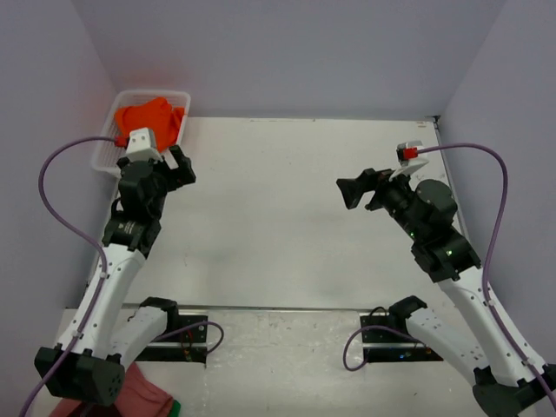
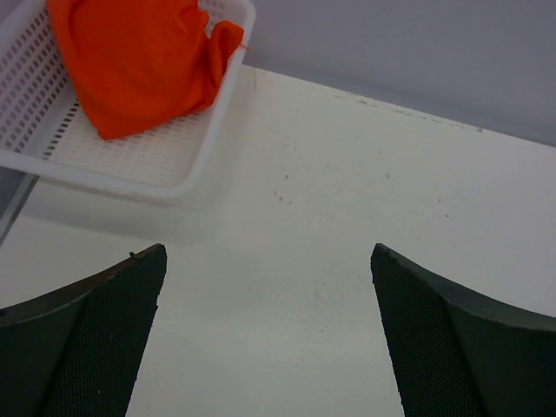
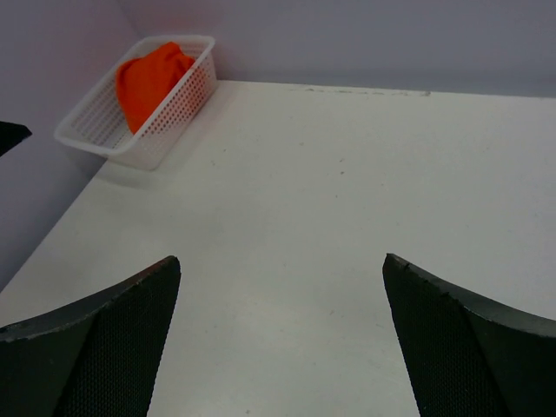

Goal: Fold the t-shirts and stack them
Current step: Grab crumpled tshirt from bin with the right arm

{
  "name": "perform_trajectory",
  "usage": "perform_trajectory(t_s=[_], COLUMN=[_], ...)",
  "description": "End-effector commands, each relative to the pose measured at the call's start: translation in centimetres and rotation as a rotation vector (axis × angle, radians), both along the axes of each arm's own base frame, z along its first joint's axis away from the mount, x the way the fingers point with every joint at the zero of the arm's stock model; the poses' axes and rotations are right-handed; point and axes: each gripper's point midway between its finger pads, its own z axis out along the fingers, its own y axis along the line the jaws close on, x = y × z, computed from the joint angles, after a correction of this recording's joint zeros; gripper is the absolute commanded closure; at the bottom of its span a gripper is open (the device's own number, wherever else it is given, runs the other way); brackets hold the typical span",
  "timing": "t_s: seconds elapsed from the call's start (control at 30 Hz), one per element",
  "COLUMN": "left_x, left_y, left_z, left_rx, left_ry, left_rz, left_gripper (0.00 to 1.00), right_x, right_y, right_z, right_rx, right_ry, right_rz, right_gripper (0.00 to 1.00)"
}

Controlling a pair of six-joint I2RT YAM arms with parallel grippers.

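Note:
A bright orange-red t-shirt [image 1: 153, 116] lies crumpled in a white mesh basket [image 1: 104, 155] at the table's far left corner. It also shows in the left wrist view [image 2: 139, 61] and the right wrist view [image 3: 149, 78]. My left gripper [image 1: 178, 165] is open and empty, just right of the basket's near end, above the table. My right gripper [image 1: 356, 191] is open and empty over the right half of the table, pointing left. In both wrist views the jaws stand wide apart over bare table.
The basket [image 2: 156, 178] stands against the left wall. Grey walls close the table on the left, back and right. A pink cloth [image 1: 143, 395] lies below the table's near edge at the bottom left. Purple cables loop from both arms.

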Motion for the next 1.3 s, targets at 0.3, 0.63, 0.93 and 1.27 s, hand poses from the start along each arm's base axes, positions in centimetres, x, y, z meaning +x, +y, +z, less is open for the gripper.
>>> perform_trajectory(t_s=[0.3,0.63,0.93,1.27], left_x=[20.7,31.6,32.6,35.9], left_y=[3.8,11.6,15.1,14.6], left_z=[1.0,-8.2,-14.5,-17.9], left_rx=[0.159,0.235,0.244,0.211], left_ry=[0.126,0.251,0.308,0.292], left_rz=[0.130,0.258,0.291,0.229], left_gripper=[0.00,0.02,0.04,0.43], right_x=[-0.4,-1.6,-2.1,-3.4], right_y=[-1.7,1.2,1.7,1.8], right_z=[-2.1,-4.6,-5.4,-4.7], right_rx=[-0.081,-0.103,-0.114,-0.076], right_ry=[0.123,0.181,0.197,0.191], right_rz=[-0.125,-0.005,0.004,0.036], right_gripper=[0.01,0.01,0.01,0.01])
